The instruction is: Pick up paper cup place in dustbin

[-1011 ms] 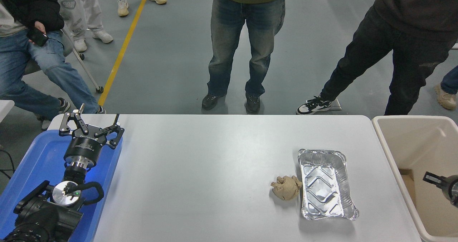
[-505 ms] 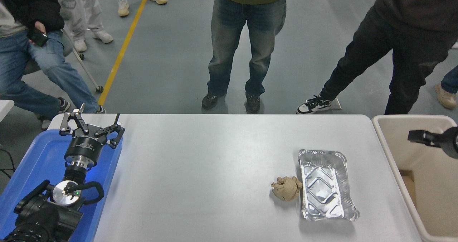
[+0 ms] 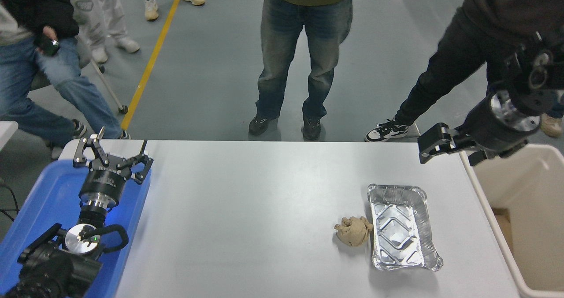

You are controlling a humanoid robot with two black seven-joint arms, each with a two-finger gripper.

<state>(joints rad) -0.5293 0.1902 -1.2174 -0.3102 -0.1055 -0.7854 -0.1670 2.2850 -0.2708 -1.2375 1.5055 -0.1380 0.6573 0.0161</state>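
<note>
- Up and out comes the right gripper (image 3: 434,146): a second ago it was low inside the dustbin (image 3: 520,227), and now it hangs above the bench's far right corner, just over the bin's rim.
- Its jaws hold nothing that I can see; how far apart they stand I cannot tell from this angle.
- No paper cup in sight anywhere on the bench (image 3: 264,210). My guess is it already lies in the dustbin, out of view, so the job looks done.
- Such a cup would be light and thin-walled, easily crushed; best taken gently across the body, below the rim.
- Left on the bench, touching each other: a crumpled brown paper ball (image 3: 353,231) and a foil tray (image 3: 403,227).
- Over at lower left, the left gripper (image 3: 112,154) sits parked above the blue tray (image 3: 39,201), jaws spread wide, empty.
- People stand along the far side.
</note>
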